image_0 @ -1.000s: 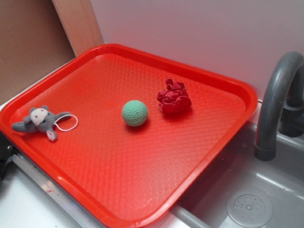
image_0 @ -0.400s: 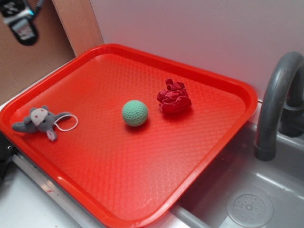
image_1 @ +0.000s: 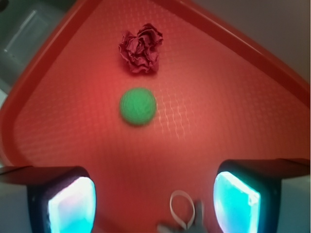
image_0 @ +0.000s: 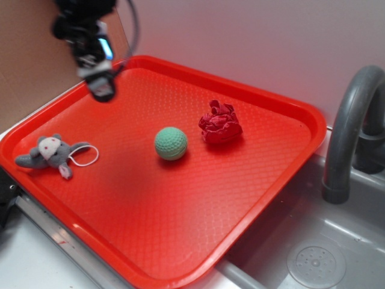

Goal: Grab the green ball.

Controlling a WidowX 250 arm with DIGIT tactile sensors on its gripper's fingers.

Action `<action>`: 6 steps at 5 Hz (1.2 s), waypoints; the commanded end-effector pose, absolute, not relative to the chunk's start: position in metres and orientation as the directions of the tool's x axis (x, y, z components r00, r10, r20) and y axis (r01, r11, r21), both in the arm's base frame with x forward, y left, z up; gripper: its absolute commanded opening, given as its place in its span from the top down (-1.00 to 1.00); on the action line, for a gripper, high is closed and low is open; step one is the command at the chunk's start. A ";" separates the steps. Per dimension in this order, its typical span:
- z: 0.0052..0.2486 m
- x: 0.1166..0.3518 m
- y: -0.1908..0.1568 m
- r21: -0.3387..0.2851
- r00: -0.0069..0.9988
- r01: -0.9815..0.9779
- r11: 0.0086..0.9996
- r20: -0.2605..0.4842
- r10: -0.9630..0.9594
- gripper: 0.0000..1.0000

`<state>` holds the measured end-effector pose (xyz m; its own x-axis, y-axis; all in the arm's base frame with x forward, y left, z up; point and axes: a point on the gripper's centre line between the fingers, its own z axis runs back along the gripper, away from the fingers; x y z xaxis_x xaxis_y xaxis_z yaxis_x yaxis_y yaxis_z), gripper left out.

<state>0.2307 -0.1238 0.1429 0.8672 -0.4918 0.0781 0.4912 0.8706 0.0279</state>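
The mint-green ball [image_0: 171, 143] sits near the middle of the red tray [image_0: 283, 180]. In the wrist view the green ball [image_1: 138, 106] lies ahead of the jaws, well apart from them. My gripper [image_0: 99, 84] hangs above the tray's far-left part, up and left of the ball. It is open and empty; its two fingers [image_1: 236, 201] stand wide apart with the mouse's white loop and part of the mouse in view between them, and the gripper [image_1: 154, 204] holds nothing.
A dark red ruffled fabric lump [image_0: 221, 122] lies just right of the ball. A grey plush mouse [image_0: 51, 152] with a white loop lies at the tray's left edge. A grey sink [image_0: 313, 253] and faucet [image_0: 349, 120] are at the right.
The gripper has come down and to the right from the top-left corner and now hangs over the tray's far-left part. The ball, the lump and the mouse have not moved.
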 end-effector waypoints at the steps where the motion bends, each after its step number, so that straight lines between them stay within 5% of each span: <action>1: 0.113 0.263 -0.145 -0.007 0.861 0.503 0.864 0.086 -0.501 -1.00; 3: 0.075 0.261 -0.159 -0.012 0.782 0.623 0.782 0.028 -0.622 -1.00; 6: 0.054 0.253 -0.161 -0.022 0.766 0.642 0.766 -0.008 -0.643 -1.00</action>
<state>0.2525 -0.1573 0.0445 0.7647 -0.6428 -0.0457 0.6424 0.7660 -0.0254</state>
